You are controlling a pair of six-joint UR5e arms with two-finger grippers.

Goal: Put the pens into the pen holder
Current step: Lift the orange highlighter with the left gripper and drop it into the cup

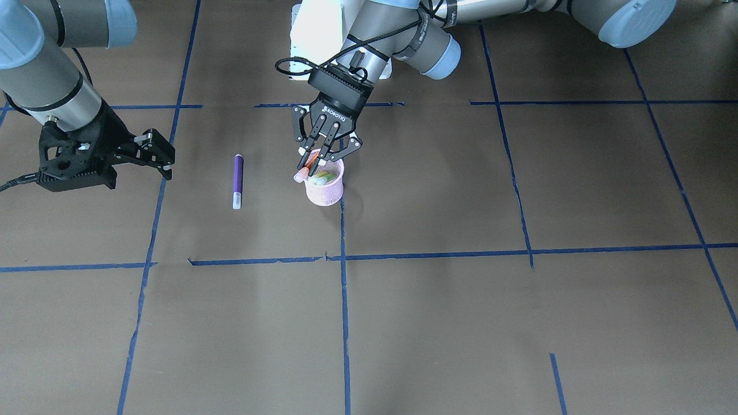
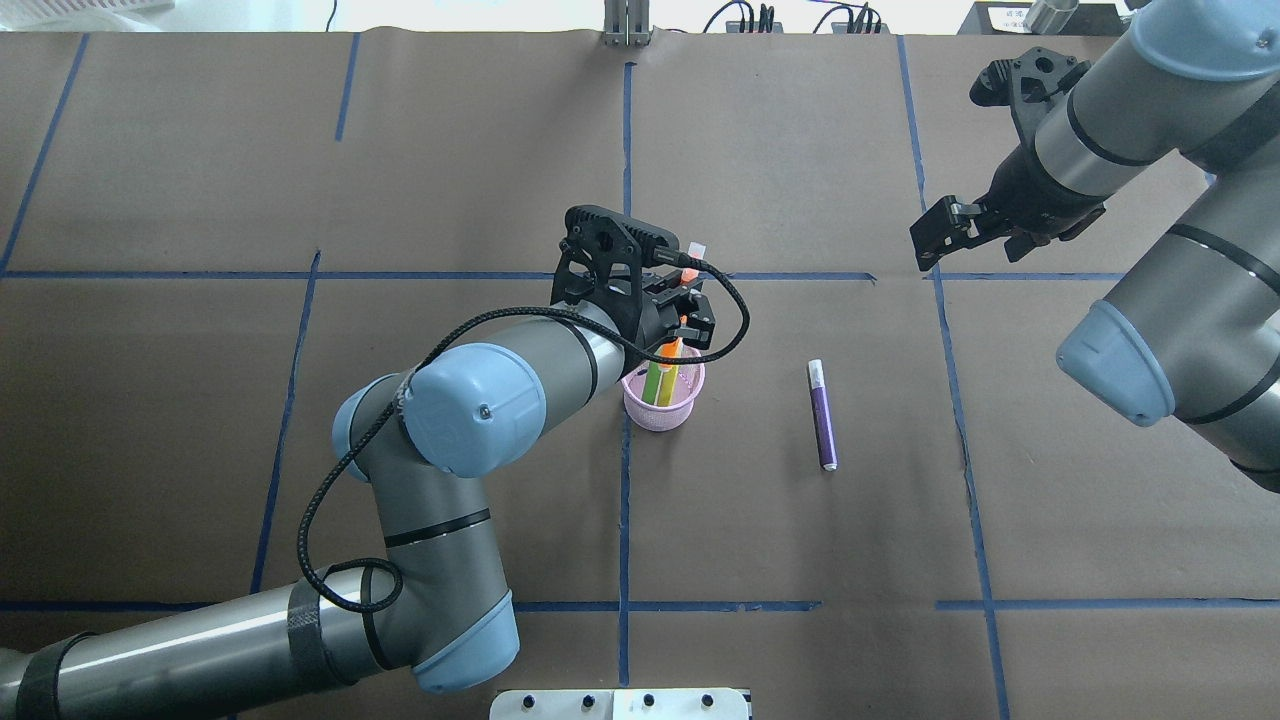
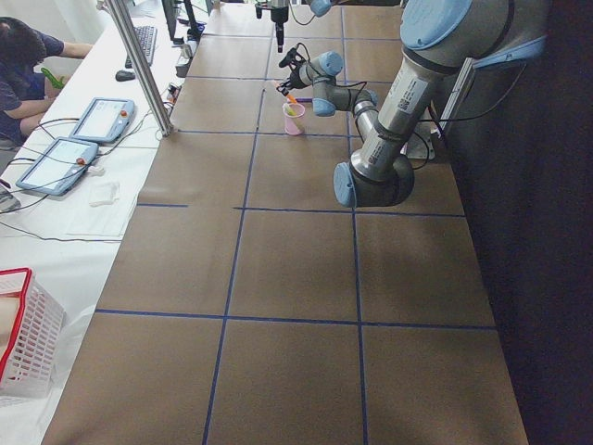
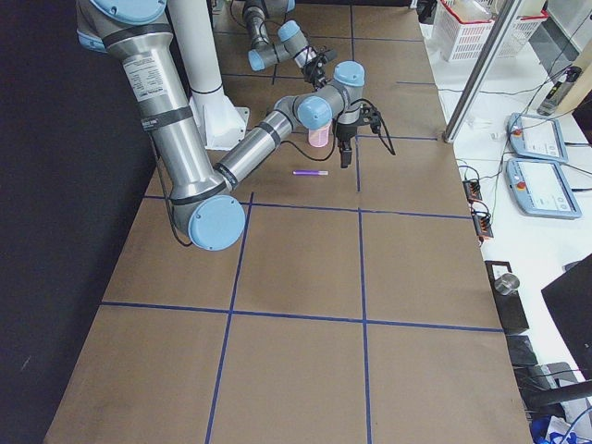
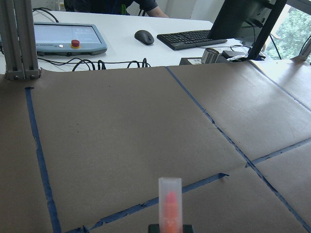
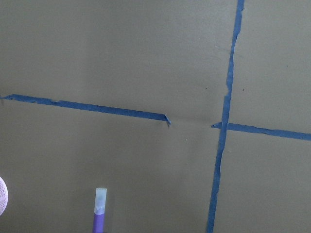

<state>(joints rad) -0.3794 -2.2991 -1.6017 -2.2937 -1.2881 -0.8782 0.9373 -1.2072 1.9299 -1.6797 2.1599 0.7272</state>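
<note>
bench [image 2: 200, 150]: brown paper, blue tape lines | my left claw [image 1: 316, 157] clamped on orange pen [image 1: 302, 172] over the holder | my right claw [image 1: 164, 158]: wide apart | pen holder [image 1: 326, 190]: round pink mesh cup, green pen [image 1: 326, 178] inside | purple pen [image 1: 237, 176]: smooth stick, flat on my right of holder, between my claws, pointing away from me

This is a robotics laboratory, not a home or a shop. A left arm [image 2: 470, 410] and a right arm [image 2: 1200, 270], both industrial ones, work over a long table [image 2: 800, 600] covered with brown paper. Blue tape [image 2: 623, 520] divides the paper into squares. Along one side runs a white desk [image 3: 56, 241] with two teach pendants [image 3: 102, 119] (each has a red button), a keyboard [image 5: 192, 39], a mouse [image 5: 144, 37] and a dark monitor [image 5: 243, 19]. A person [image 3: 23, 65] is at this desk. An aluminium post [image 3: 139, 69] rises at the table's edge.
</note>
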